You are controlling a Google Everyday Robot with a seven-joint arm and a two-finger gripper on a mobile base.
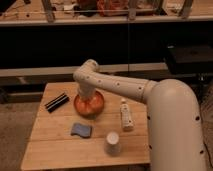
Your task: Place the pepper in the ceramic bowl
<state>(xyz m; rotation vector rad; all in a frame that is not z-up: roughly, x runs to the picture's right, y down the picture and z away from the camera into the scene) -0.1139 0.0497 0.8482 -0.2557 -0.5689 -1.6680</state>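
The ceramic bowl (pixel 95 105), orange-red and glossy, sits near the middle of the wooden table (pixel 55 145). My arm reaches from the right and bends straight down over it, so the gripper (pixel 86 102) hangs inside the bowl's rim. Orange shapes show in the bowl beneath the gripper, but I cannot pick out the pepper from the bowl's own colour.
A black bar-shaped object (pixel 56 102) lies to the bowl's left. A blue-grey pad (pixel 81 130) lies in front of the bowl, a white-topped container stands front right, and a white bottle (pixel 126 115) lies at the right. Dark shelving stands behind the table.
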